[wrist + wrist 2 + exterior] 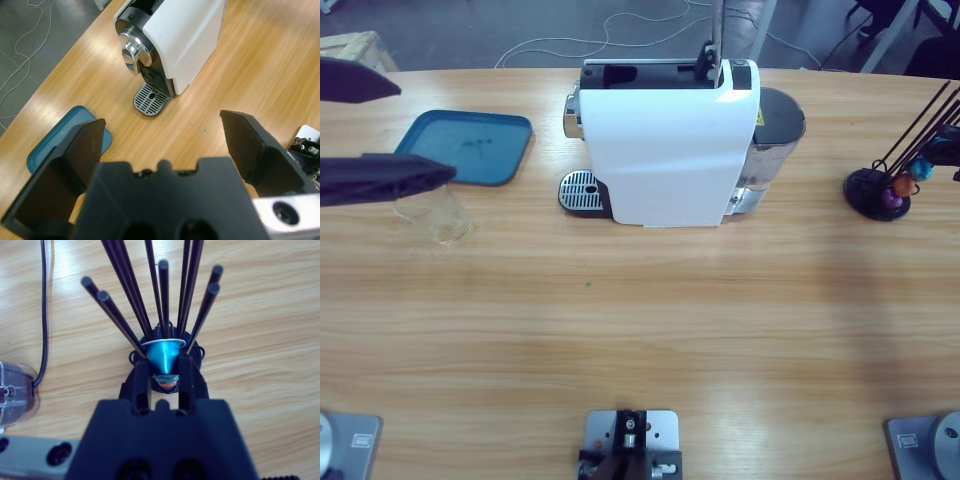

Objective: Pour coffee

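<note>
No coffee shows anywhere. The white coffee machine (665,145) stands at the table's far middle, with its drip grate (581,190) and chrome spout (134,50) facing left. A clear glass (438,215) stands on the wood left of the grate and looks empty. My left gripper (415,130) hovers open above the glass and the tray; in the left wrist view the left gripper (165,130) has its jaws wide apart, with nothing between them. My right gripper (164,372) is at the capsule stand (880,190), shut on a blue capsule (164,356).
A teal tray (470,145) lies flat left of the machine. The stand's black rods (125,305) fan out around the right gripper. More coloured capsules (900,190) hang on the stand. A black cable (44,310) runs beside the machine's clear water tank (775,135).
</note>
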`<action>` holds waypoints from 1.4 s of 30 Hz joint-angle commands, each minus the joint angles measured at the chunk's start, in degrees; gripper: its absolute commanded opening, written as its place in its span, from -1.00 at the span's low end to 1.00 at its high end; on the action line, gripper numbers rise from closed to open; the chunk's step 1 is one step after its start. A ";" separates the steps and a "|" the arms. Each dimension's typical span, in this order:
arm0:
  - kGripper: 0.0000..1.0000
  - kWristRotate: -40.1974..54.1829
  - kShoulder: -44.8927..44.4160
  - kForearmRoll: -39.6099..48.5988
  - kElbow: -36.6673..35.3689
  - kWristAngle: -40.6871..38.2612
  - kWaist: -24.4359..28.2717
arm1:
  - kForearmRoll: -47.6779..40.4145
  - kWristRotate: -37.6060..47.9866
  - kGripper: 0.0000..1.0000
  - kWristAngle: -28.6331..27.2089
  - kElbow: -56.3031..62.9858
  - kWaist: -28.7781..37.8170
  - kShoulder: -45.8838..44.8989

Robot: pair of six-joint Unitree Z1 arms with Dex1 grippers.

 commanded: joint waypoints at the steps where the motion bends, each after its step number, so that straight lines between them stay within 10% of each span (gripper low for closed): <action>1: 0.97 -0.97 1.74 -0.59 2.01 0.27 0.50 | -0.37 2.58 -1.00 0.33 -0.42 -0.99 -0.05; 24: 0.97 -2.40 -0.83 -3.19 6.14 0.27 0.50 | 21.96 1.95 -1.00 -3.82 -20.14 1.57 -16.71; 31: 0.97 -1.38 -4.34 -2.52 7.30 1.41 1.48 | 23.52 -12.66 -1.00 7.73 -20.54 24.34 -18.49; 42: 0.97 -0.22 -10.20 -0.45 10.60 1.39 3.19 | 27.93 -25.70 -1.00 15.00 -47.40 47.24 10.25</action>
